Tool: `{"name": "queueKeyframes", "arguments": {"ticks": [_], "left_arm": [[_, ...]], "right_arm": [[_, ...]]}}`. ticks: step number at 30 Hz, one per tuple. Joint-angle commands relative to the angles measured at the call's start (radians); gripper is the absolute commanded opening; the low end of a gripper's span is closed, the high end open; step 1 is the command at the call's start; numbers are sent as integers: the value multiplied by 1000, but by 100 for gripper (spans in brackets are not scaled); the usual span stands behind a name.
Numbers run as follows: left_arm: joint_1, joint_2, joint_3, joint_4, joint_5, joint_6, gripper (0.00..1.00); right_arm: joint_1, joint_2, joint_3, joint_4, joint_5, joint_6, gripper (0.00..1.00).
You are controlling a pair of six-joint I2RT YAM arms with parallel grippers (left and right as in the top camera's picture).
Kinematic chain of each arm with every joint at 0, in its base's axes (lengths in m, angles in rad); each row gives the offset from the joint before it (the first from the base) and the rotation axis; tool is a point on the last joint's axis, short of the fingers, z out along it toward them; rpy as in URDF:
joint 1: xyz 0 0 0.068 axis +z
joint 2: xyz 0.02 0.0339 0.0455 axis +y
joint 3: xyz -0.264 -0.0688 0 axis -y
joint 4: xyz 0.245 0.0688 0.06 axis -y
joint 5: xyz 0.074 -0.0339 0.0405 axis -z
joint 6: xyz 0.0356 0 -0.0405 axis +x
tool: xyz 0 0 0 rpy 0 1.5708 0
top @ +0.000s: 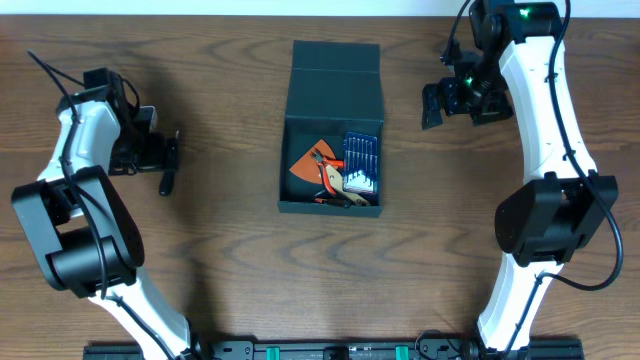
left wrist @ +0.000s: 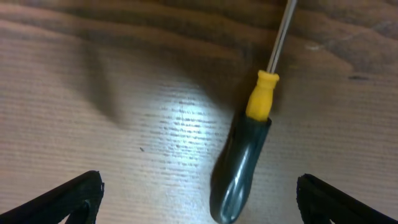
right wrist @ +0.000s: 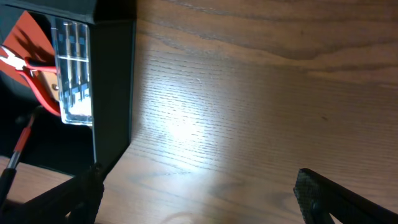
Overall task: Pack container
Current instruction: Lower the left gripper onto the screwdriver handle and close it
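Observation:
The dark teal-black container (top: pixel 333 100) sits open at the table's middle, its flap lid folded back. Inside lie an orange piece, red-handled pliers (top: pixel 330 183) and a clear case of blue bits (top: pixel 361 163). A screwdriver with a dark handle and yellow collar (left wrist: pixel 244 162) lies on the table at the left (top: pixel 167 175). My left gripper (left wrist: pixel 199 205) is open, its fingers on either side of the handle end, not touching it. My right gripper (right wrist: pixel 199 199) is open and empty beside the container's right wall (right wrist: pixel 115 87).
The table is bare wood around the container. The arm bases stand at the front edge (top: pixel 330 350).

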Motion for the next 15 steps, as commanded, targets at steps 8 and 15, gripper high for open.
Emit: {"name": "queueKeyframes", "arguments": {"ticks": [8,15], "left_arm": [[-2,13,-1,26,-12,29,98],[-14,61,-1,25,-12,29,98]], "right_arm": [[8,-12,-5,-3,11,-20,99],[8,-12,-5,0,11,-20,99]]}}
